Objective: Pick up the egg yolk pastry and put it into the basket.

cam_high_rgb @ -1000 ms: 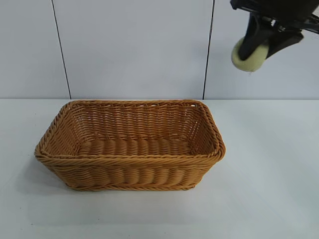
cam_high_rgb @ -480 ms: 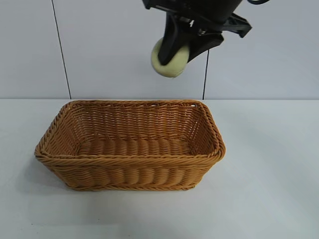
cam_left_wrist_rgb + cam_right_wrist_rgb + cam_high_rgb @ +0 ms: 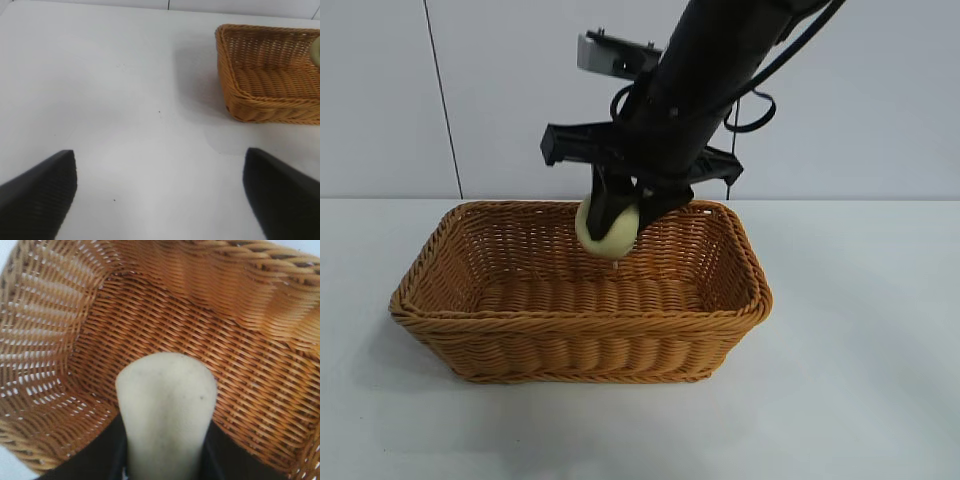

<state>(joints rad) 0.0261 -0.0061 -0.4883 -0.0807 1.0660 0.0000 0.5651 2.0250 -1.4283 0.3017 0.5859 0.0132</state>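
One egg yolk pastry (image 3: 607, 229) between jaws

The right hand (image 3: 612, 215) holds the egg yolk pastry (image 3: 607, 230) between its fingers, just above the basket's (image 3: 580, 345) hollow, with the basket floor below it. The basket sits on the tabletop (image 3: 860, 380). The left hand (image 3: 160, 190) hangs over bare tabletop, the basket well ahead of it, off to one side.

Right arm (image 3: 720, 60): matte black, thick tubular link, looped black cables, grey camera block at wrist. Left gripper (image 3: 160, 195): black ribbed fingers.
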